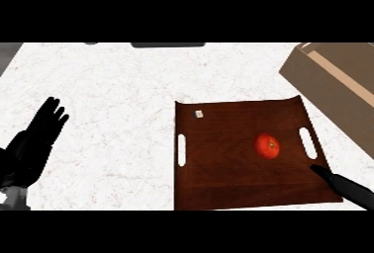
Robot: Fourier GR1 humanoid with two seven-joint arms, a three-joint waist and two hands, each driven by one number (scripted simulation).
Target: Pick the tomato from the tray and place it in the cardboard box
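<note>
Right hand [343, 187] enters at the lower right corner of the head view, nearest the camera. Only dark, straight fingers show, lying over the near right corner of the tray [219, 168] and holding nothing. Fingertip sits just below the tray's right handle slot.

Tray: dark brown wood, flat on the white marbled counter [116, 89], with one slot cut near each side edge. Small pale label near its far left corner.

Tomato [267, 146]: red, resting on the tray's right half, close to the right slot, apart from the right hand's fingertip.

Cardboard box [336, 84]: at the far right of the counter, beyond the tray's right edge, partly cut off by the view; its opening barely shows.

Left hand [36, 136]: at the left edge, fingers straight and up, spread a little, resting, well apart from the tray.
</note>
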